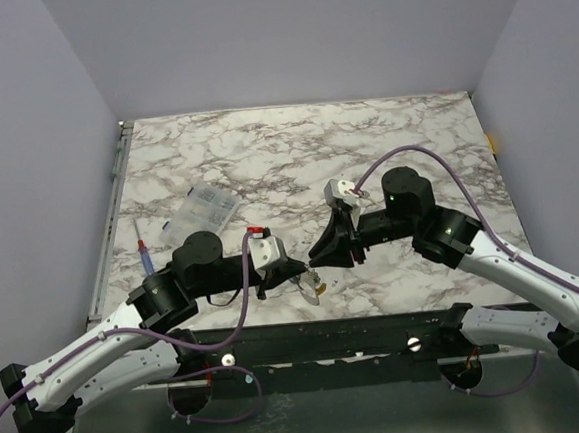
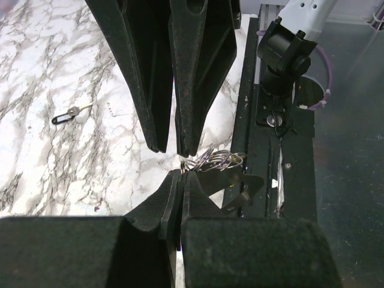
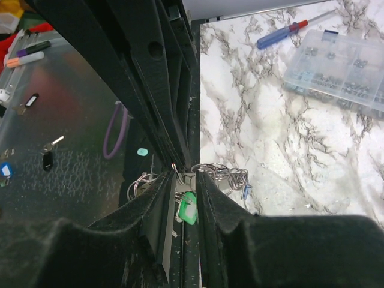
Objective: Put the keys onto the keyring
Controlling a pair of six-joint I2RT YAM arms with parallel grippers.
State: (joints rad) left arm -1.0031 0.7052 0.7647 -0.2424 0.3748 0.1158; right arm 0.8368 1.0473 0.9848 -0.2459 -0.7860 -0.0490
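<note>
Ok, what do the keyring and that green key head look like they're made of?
The keyring looks like thin silvery metal wire in overlapping loops. It is glossy with sharp bright glints, though a coated cord can't be ruled out. The green key head looks like smooth moulded plastic, with flat, saturated colour and a soft, even sheen.

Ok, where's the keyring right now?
The keyring is held up off the table in the left gripper, mid-width in the top view, just beside where the tips of the left gripper and right gripper meet.
</note>
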